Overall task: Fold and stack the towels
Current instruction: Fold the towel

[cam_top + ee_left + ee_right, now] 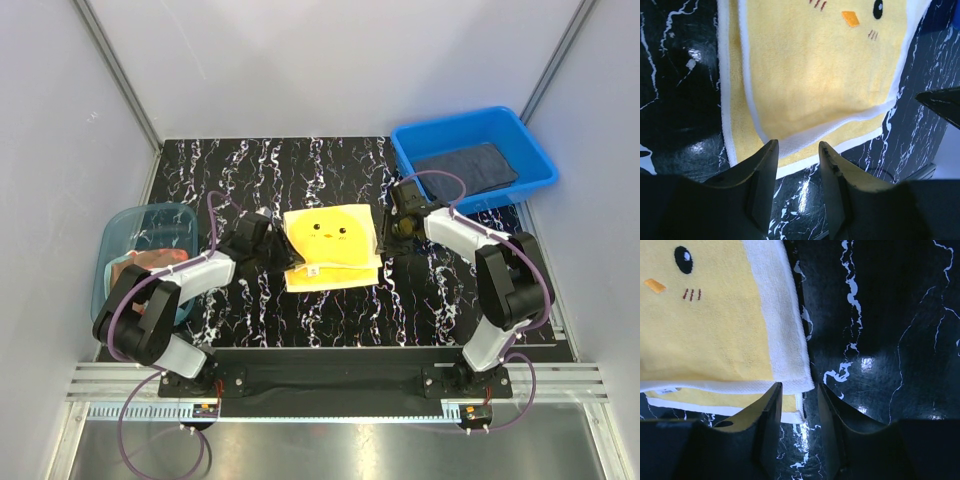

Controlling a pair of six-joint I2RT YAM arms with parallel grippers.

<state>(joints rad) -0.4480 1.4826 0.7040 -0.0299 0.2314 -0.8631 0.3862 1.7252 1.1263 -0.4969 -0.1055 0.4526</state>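
A black, white-veined worktop [250,170] carries everything. The left arm [190,272] and right arm [470,238] both reach inward to its middle. A blue bin [425,140] sits at the far right corner with a dark blue towel [465,168] lying flat inside. A clear teal tub [150,215] stands at the left edge, holding a reddish cloth [150,262].

The yellow towel [330,245] lies folded at the centre of the worktop, between the two arms. It is close to square, turned slightly. Its upper layer runs longer from left to right, and a strip of the lower layer shows along the near side. The chick face on it points away from the arm bases.

The left jaws sit at the towel's near left corner. They are parted with nothing between them, and the white hem [805,142] lies just beyond their tips. The right jaws sit at the towel's right edge, also parted and gripping nothing, with the corner just ahead of the tips. A small white label [312,270] lies on the near strip.
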